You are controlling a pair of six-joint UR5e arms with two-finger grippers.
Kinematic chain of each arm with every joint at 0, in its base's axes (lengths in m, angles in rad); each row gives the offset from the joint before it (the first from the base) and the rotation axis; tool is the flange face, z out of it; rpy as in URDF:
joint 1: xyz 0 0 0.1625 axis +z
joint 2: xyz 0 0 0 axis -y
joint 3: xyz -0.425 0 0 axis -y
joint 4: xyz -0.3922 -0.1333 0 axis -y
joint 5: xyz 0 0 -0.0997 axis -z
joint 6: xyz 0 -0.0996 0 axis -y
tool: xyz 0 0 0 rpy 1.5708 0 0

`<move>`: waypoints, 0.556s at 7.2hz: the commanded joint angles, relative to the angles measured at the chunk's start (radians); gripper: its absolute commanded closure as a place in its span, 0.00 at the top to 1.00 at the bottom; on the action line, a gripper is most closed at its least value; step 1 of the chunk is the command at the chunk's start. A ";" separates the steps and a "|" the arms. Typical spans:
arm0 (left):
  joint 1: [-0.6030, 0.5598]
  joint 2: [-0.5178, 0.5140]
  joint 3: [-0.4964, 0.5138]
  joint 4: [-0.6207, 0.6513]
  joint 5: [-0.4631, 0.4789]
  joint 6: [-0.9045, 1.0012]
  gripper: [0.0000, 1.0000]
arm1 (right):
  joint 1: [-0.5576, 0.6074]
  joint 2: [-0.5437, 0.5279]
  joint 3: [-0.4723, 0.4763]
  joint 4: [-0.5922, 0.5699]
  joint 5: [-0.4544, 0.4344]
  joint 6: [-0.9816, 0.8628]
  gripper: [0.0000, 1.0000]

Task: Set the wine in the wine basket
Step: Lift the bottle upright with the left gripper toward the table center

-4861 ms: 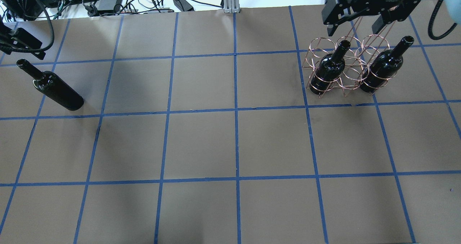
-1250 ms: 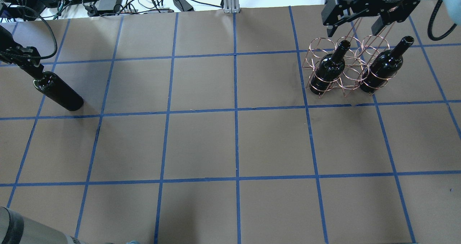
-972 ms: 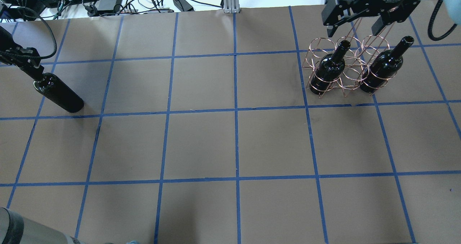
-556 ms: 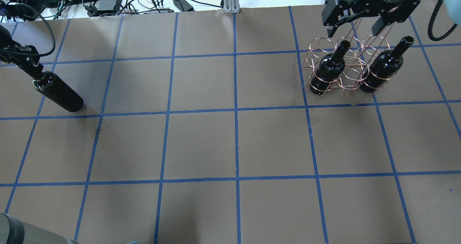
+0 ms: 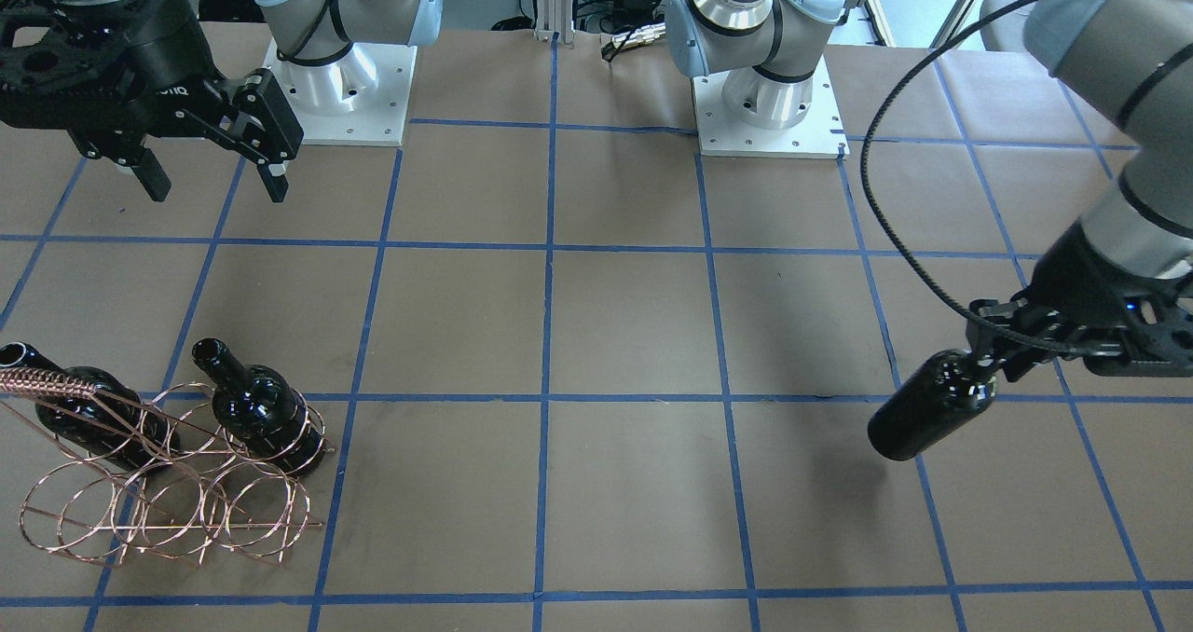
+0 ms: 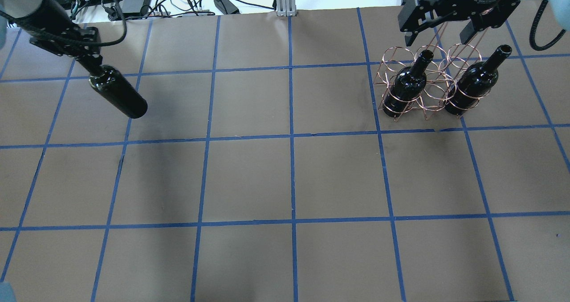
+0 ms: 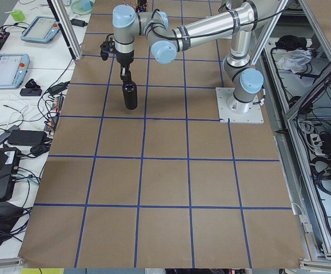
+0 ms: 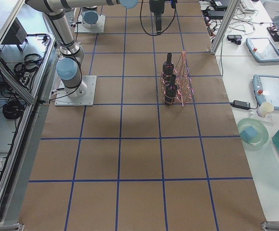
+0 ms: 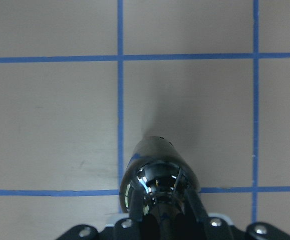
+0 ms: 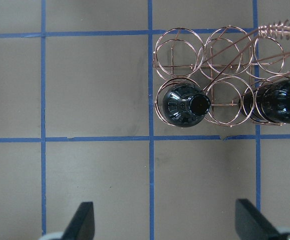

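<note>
Wine bottle, glossy and near-black, hanging base-down by its slim neck from the left gripper at the far left of the surface; its shadow lies apart from its base, so it appears to be clear of the paper. The fingers are clamped on either side of the neck just above the shoulder. The wine basket stands well apart at the far right and already holds two bottles upright in the end hoops of the row nearer the robot; the hoop between them and the three in the farther row look free. The right gripper hovers above the basket with its fingers spread wide and nothing between them. The step in hand is judged to be the carry across to the basket. A neck grip on smooth glass invites swinging and slipping, so the traverse is best slow and level. The base should ride high enough to pass over the seated bottle mouths and the coiled handle. Once there, it should be centred over one free hoop and lowered straight, since a glancing touch could shove or tip the light wire frame. The right gripper may have to give way first.
</note>
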 commanded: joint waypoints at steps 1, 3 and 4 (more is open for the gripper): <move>-0.179 0.009 -0.010 0.008 -0.008 -0.225 0.00 | 0.000 0.000 0.000 0.000 0.000 0.000 1.00; -0.290 0.034 -0.080 0.026 -0.005 -0.379 0.00 | 0.000 0.000 0.000 0.000 0.000 0.000 1.00; -0.340 0.055 -0.133 0.079 -0.002 -0.429 0.00 | 0.000 0.000 0.000 0.001 0.001 0.000 1.00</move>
